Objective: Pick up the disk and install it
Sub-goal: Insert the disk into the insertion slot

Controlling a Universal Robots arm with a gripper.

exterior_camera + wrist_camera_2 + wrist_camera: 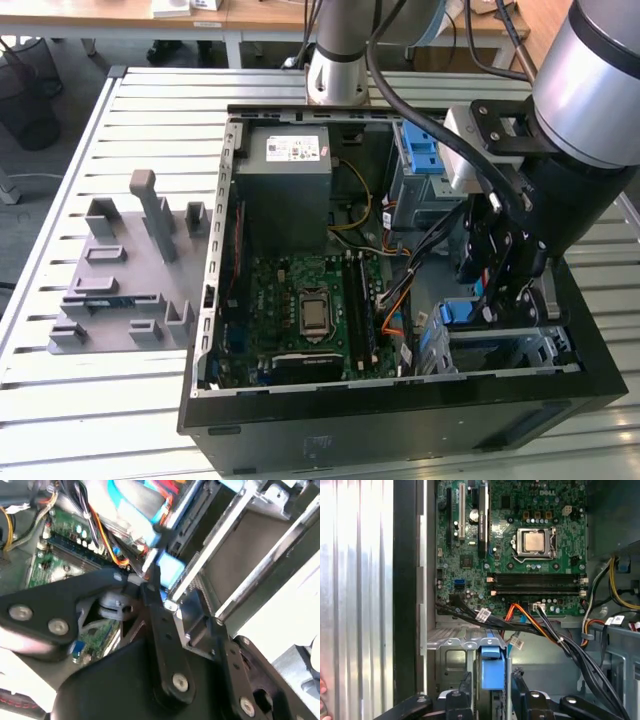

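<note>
Claw (500, 300) low inside the open computer case (300, 420), at 4 o'clock in the exterior view. Its fingers (466, 686) stand open by the disk (492, 672) in its blue frame, edge-on in the grey drive cage (450, 655) just beside the motherboard (510, 545).

"DELL" legible on the motherboard; white sticker (295, 150) on grey power-supply box (283, 190) unreadable.
</note>
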